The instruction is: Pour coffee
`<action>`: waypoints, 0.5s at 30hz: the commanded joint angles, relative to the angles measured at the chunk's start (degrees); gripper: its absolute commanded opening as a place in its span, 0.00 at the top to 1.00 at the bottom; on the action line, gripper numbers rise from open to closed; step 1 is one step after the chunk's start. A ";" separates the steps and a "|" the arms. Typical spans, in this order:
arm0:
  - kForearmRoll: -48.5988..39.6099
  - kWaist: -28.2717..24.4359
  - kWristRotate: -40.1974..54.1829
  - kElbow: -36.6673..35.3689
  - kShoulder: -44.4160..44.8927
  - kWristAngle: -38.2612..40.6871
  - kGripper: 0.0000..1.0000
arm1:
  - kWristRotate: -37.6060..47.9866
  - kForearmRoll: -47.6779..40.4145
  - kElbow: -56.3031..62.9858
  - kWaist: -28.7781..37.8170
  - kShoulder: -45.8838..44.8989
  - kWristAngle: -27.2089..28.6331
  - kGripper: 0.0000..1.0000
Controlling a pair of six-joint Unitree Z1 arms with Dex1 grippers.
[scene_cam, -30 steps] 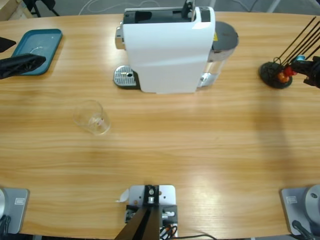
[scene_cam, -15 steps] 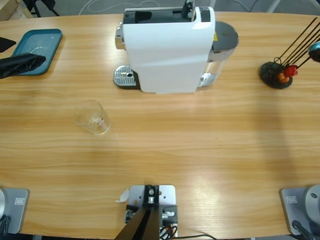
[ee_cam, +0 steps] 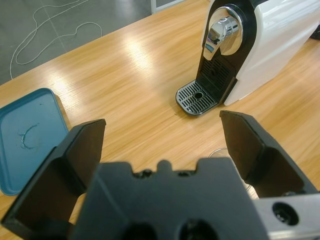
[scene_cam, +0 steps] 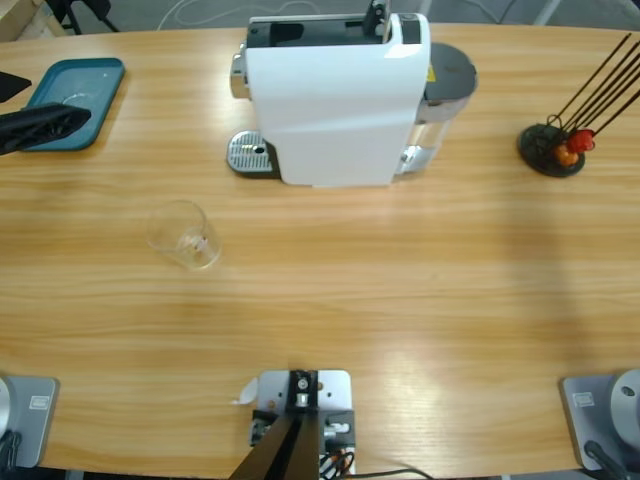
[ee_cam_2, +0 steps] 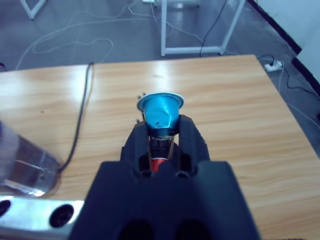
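Blue capsule (ee_cam_2: 160, 111) clamped in the right gripper (ee_cam_2: 161, 131).
The left gripper (ee_cam: 162, 137) is held wide open, faced toward the coffee machine (ee_cam: 260, 40), near the teal tray (ee_cam: 27, 135).

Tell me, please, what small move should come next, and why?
Probably the right gripper should carry its blue capsule toward the coffee machine. It is shut on the capsule out at the table's end, and the glass looks empty and stands apart from the drip tray. The left gripper is open and holds nothing.

Glass (scene_cam: 182, 234) before machine (scene_cam: 335, 95), leftward.
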State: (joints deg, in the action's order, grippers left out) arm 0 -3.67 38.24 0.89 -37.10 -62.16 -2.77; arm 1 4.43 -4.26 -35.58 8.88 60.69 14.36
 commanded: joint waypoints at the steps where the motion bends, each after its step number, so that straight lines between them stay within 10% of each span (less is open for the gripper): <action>1: -0.89 -0.54 1.29 0.89 -0.10 1.27 0.00 | -10.79 10.77 -7.63 19.53 0.27 -15.61 1.00; 6: -5.56 -0.54 6.86 -1.40 0.65 5.19 0.00 | -22.27 18.87 -16.45 34.27 9.04 -18.44 1.00; 15: -7.58 -0.45 8.48 -1.91 2.11 7.69 0.00 | -31.89 31.23 -44.21 38.90 28.39 -28.12 1.00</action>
State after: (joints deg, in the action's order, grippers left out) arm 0 -10.09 38.24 8.69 -39.00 -61.73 3.94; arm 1 -23.50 22.07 -66.20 45.80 75.22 -8.18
